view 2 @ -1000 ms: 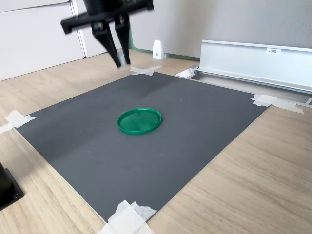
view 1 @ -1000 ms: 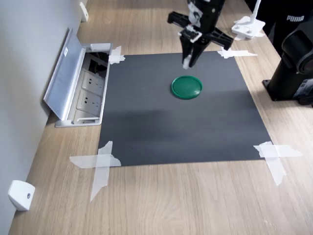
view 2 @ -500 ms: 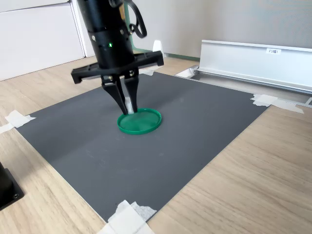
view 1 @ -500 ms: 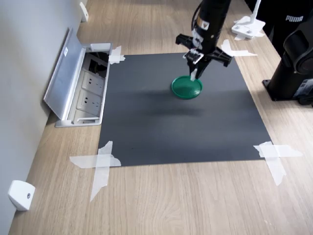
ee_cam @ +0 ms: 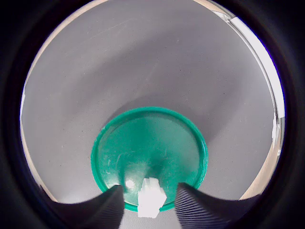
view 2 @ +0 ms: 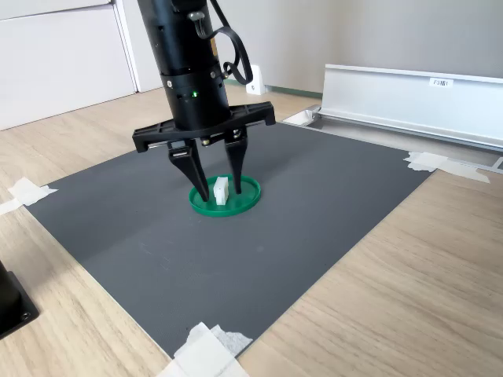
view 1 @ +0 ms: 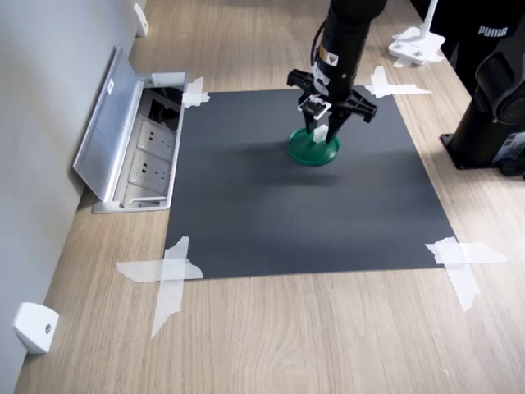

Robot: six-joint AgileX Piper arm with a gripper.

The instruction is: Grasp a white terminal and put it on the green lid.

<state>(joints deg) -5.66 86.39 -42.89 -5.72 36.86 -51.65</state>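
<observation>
Now gripper [view 2: 219, 191] spread open, earlier pinched shut, white terminal [view 2: 221, 189] apparently resting on green lid [view 2: 245, 197].

Count: one flat round dark-green plastic lid [view 1: 313, 148]; one tiny white plastic terminal block [view 2: 221, 189] on it; four white tape crosses at the surrounding black mat's [view 1: 271, 213] corners.

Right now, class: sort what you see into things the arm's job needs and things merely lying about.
Part of the job:
white terminal
green lid
gripper, open around the terminal

Lying about:
dark mat
tape strips
socket box
white wedge
</observation>
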